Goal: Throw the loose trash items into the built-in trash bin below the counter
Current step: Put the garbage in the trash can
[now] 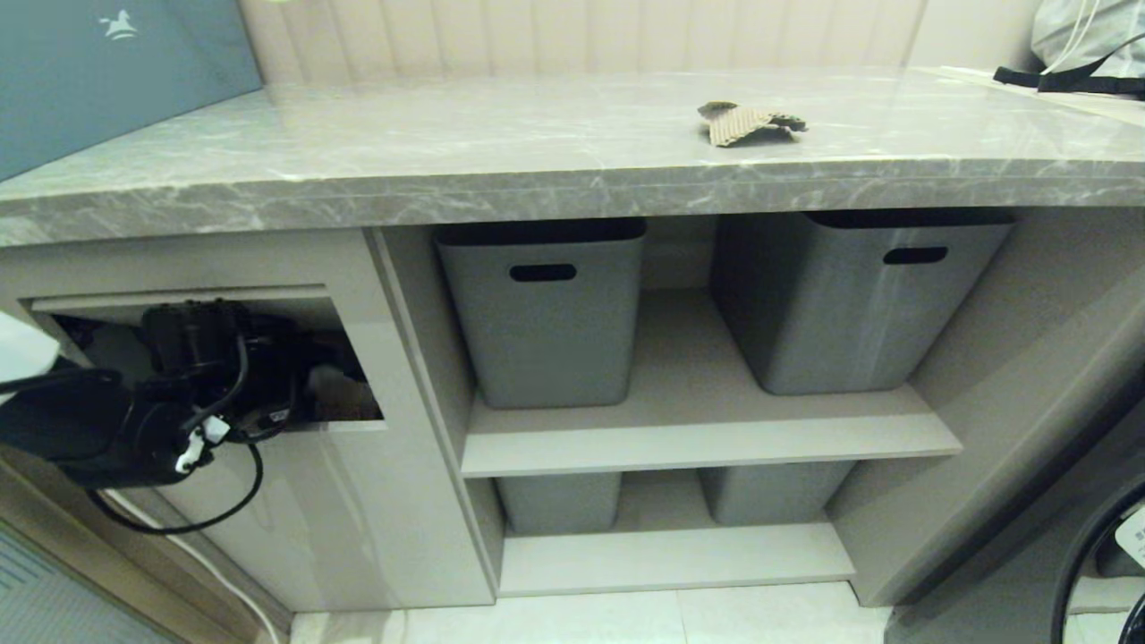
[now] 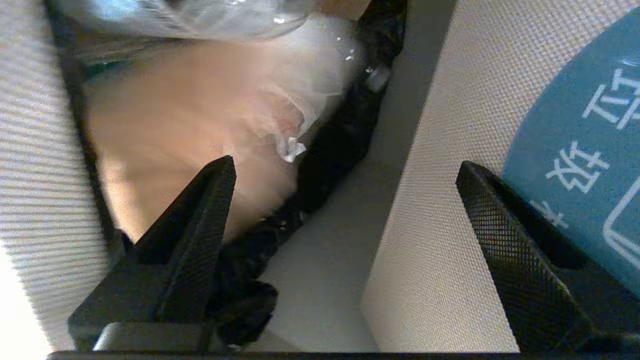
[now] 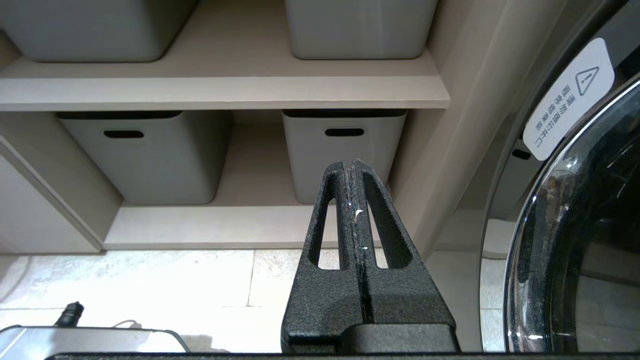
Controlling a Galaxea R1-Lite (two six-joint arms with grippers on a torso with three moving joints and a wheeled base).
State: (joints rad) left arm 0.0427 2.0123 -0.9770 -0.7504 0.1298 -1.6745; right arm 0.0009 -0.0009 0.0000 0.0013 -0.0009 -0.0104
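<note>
The left gripper (image 1: 268,394) is inside the bin (image 1: 268,501) opening at the lower left, below the bench (image 1: 447,170), with the flap (image 2: 450,200) pushed inward. In the left wrist view its jaws stand wide apart with nothing between them; one finger lies against the flap by the blue sticker (image 2: 580,150), and beyond the fingers is the bin's inside, with a black liner (image 2: 340,145), clear plastic and a blurred tan mass. I cannot tell whether that mass is a scrap, but the empty, spread jaws inside the opening suggest one piece is just dropped.

One scrap (image 1: 747,122) lies on the bench, right of centre, well apart from the bin. So the job looks about half done: this scrap is not yet fetched and thrown in.

The right gripper (image 3: 353,200) is parked low on the right, jaws pressed together and empty, facing the lower tubs (image 3: 345,150).
</note>
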